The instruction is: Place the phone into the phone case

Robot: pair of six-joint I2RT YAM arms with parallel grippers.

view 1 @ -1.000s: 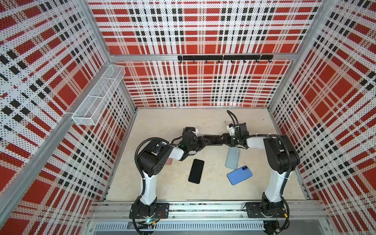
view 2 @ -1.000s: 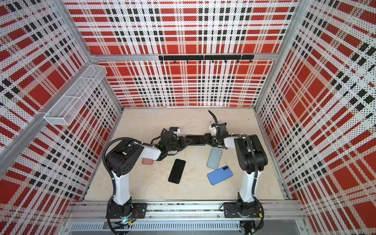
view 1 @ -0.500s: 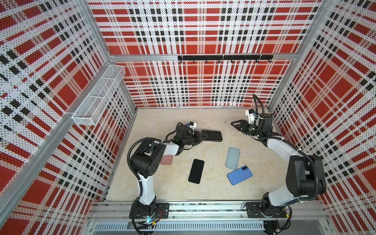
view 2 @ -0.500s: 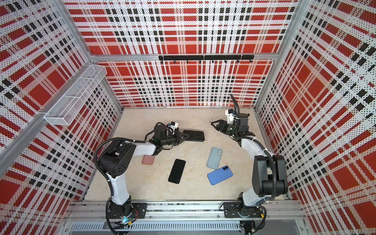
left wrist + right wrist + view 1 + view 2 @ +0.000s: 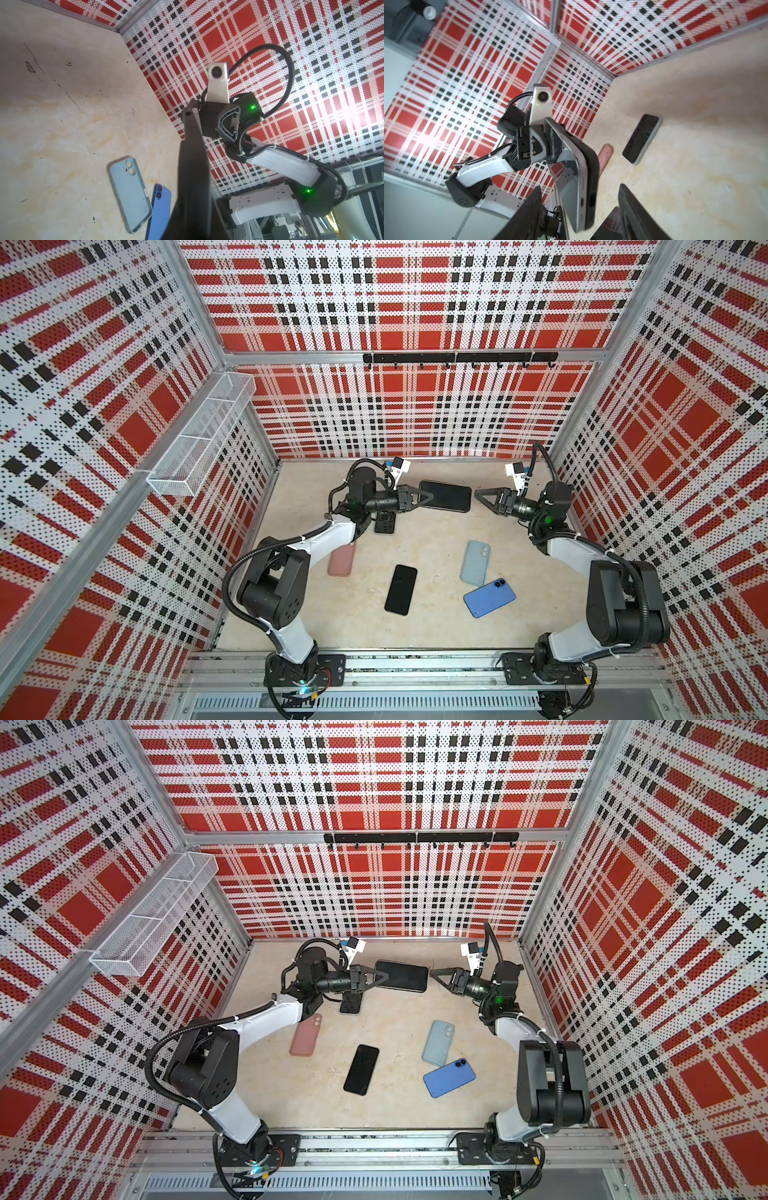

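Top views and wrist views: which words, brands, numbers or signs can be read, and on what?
None can be read. The raised black phone and the flat black phone show only plain dark faces; the blue phone, the pale blue plastic case and the pink case bear no legible mark.

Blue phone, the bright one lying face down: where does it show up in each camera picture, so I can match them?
Top view: blue phone right of centre, toward the front.
Top view: blue phone right of centre, toward the front.
Left wrist view: blue phone only partly seen.
Right wrist view: not in it.
Shared landmark: the pale blue case right beside it in all three.
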